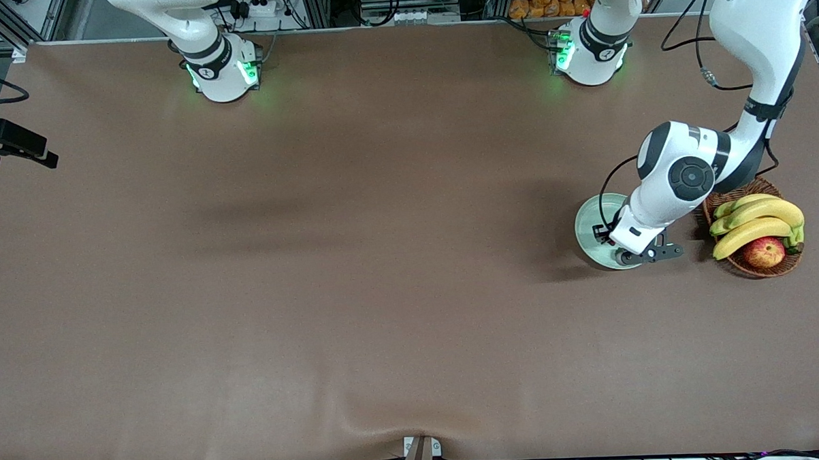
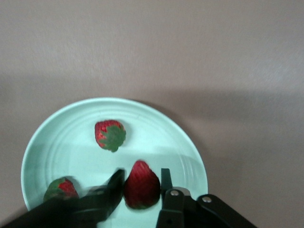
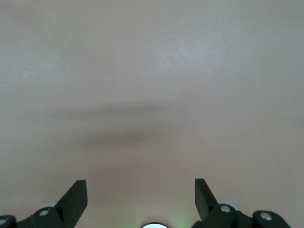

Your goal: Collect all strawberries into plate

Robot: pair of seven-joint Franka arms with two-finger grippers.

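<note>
The pale mint-green plate (image 2: 161,137) holds three strawberries. One (image 2: 110,135) lies near its middle with its leafy top up, and another (image 2: 61,189) is half hidden by a finger at the rim. The third (image 2: 141,186) stands between the fingers of my left gripper (image 2: 141,173). One finger is a sliver clear of it and the other, blurred, is right against it, so the gripper is narrowly open. In the front view my left hand (image 1: 638,239) covers most of the plate (image 1: 590,224) and hides the berries. My right gripper (image 3: 141,183) waits open over bare table.
A brown wicker basket (image 1: 758,267) with bananas (image 1: 756,218) and a red-yellow apple (image 1: 764,251) stands beside the plate, toward the left arm's end of the table. The brown table mat (image 1: 356,259) stretches toward the right arm's end.
</note>
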